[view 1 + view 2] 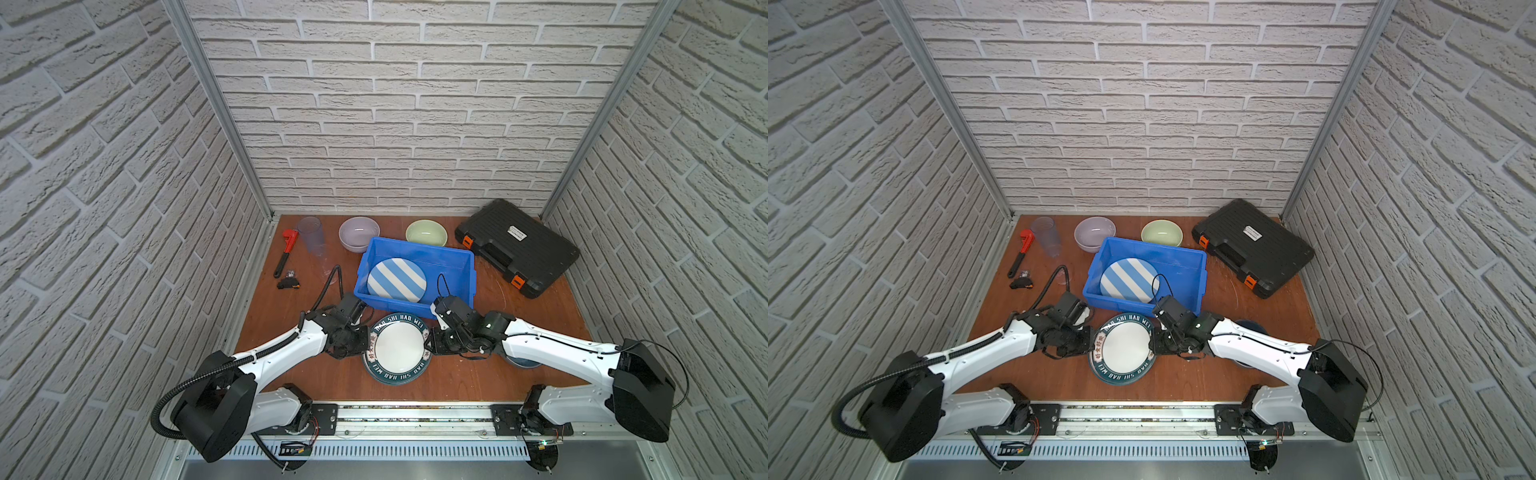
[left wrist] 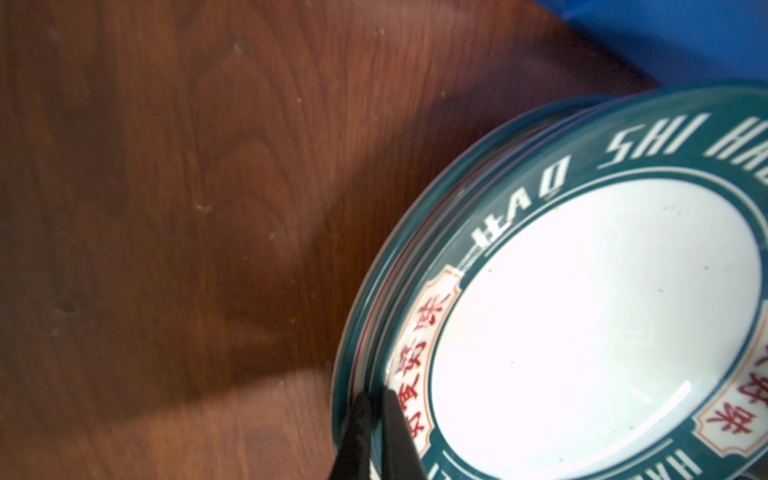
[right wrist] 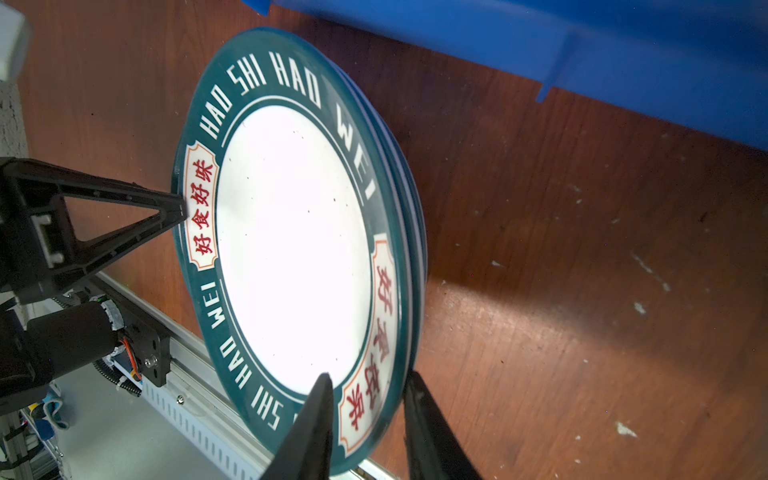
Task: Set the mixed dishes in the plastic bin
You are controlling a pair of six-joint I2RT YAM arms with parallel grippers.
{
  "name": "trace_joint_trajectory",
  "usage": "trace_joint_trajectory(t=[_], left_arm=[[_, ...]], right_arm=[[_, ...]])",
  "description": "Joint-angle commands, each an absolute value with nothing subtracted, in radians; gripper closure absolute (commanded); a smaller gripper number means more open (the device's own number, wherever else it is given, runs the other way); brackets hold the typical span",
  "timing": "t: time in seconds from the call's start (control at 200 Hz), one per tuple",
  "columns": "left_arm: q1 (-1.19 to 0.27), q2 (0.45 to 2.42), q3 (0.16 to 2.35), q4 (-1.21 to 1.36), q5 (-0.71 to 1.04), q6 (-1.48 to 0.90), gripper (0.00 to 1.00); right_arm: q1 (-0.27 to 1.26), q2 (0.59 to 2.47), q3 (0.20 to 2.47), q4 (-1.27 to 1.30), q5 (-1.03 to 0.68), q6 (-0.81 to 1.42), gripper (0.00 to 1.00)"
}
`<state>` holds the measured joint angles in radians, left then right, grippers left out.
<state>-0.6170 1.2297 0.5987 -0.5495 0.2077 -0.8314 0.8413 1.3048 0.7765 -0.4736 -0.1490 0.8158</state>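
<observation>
A teal lettered plate [image 1: 397,347] [image 1: 1125,352] sits at the table's front middle, and further plate edges show under its rim [image 3: 409,232]. My left gripper [image 1: 368,340] [image 2: 376,399] is shut on its left rim. My right gripper [image 1: 428,345] [image 3: 368,376] is part open around the right rim, one finger over the face and one beneath. The blue plastic bin [image 1: 415,248] stands just behind, with a blue-white striped plate [image 1: 397,278] leaning inside. A lilac bowl [image 1: 359,233], a pale green bowl [image 1: 426,232] and a clear tumbler [image 1: 311,235] stand at the back. A blue-grey bowl [image 1: 521,365] is partly hidden under the right arm.
A red pipe wrench [image 1: 284,253] and a small black and orange item [image 1: 288,283] lie at the left. A black tool case [image 1: 515,245] fills the back right corner. Brick walls close three sides. A metal rail [image 1: 415,417] runs along the front.
</observation>
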Motion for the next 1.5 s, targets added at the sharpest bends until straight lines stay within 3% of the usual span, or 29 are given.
trace_joint_trajectory(t=[0.0, 0.83, 1.135, 1.495], left_arm=[[-0.618, 1.256, 0.557, -0.676, 0.146, -0.828, 0.92], [-0.618, 1.278, 0.576, -0.679, 0.144, -0.815, 0.92], [-0.618, 1.251, 0.576, -0.693, 0.140, -0.824, 0.92], [-0.618, 1.208, 0.634, -0.757, 0.115, -0.828, 0.80]], right_arm=[[0.839, 1.296, 0.786, -0.441, -0.160, 0.816, 0.68], [0.825, 1.365, 0.707, -0.204, -0.276, 0.856, 0.73], [0.825, 1.374, 0.692, -0.194, -0.271, 0.852, 0.80], [0.825, 1.349, 0.712, -0.218, -0.280, 0.832, 0.88]])
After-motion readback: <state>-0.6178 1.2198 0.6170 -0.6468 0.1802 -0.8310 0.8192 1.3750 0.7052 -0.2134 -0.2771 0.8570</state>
